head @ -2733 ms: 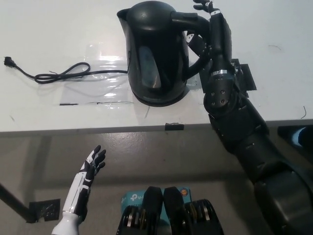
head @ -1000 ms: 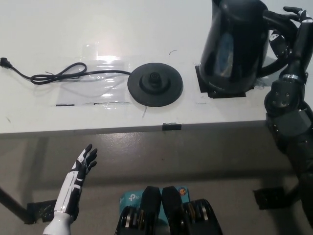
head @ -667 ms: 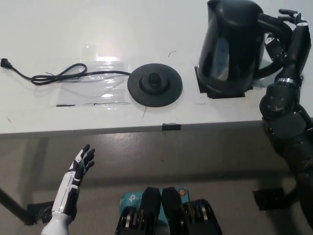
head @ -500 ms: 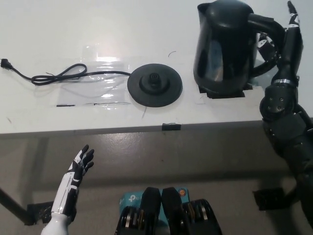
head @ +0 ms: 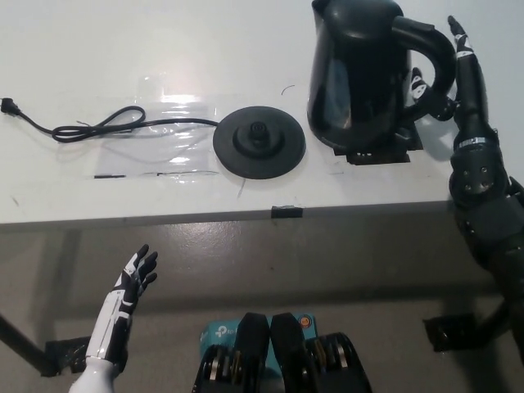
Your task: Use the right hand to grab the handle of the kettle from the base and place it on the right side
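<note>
Kettle (head: 358,74) upright, handle (head: 426,49) right, spout left.

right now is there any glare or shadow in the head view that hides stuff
Head view: glare whitens the clear plastic sheet left of the kettle base; the black kettle shows only faint sheen, its detail lost in darkness; the right robot hand blends into the handle; the floor under the table lies in shade.

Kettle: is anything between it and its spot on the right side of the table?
Nothing visible does. The kettle already stands on the black mat, right of the base. The right hand is open beside its handle.
</note>
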Controlling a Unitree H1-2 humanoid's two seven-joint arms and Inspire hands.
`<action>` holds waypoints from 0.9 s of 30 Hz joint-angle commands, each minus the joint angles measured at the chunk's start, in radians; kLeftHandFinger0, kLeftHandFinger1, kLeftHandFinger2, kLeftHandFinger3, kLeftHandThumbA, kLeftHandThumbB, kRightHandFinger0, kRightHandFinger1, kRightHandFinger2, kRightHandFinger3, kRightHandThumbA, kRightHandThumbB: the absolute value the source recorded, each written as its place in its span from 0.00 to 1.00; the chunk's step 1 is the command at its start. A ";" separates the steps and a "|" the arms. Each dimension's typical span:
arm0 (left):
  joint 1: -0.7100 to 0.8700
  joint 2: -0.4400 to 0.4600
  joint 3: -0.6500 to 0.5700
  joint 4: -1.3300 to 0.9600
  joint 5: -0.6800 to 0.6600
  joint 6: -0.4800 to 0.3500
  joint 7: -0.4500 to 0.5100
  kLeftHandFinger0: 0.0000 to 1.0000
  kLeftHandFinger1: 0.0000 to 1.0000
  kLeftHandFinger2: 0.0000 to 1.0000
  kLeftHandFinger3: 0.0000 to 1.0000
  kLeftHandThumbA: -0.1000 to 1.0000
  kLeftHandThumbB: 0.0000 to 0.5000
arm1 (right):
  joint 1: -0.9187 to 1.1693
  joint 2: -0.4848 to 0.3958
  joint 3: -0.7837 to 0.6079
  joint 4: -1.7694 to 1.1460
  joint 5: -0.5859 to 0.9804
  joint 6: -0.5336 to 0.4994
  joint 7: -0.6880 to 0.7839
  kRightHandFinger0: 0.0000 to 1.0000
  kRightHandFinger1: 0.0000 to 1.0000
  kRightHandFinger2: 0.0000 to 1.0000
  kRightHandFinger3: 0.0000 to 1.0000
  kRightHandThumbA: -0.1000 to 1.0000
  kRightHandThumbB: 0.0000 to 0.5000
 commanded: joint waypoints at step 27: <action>-0.017 0.011 0.015 -0.013 -0.036 -0.053 -0.009 1.00 1.00 1.00 1.00 1.00 1.00 | 0.393 0.092 -0.266 -1.399 0.032 -0.051 -0.035 1.00 1.00 1.00 1.00 1.00 0.92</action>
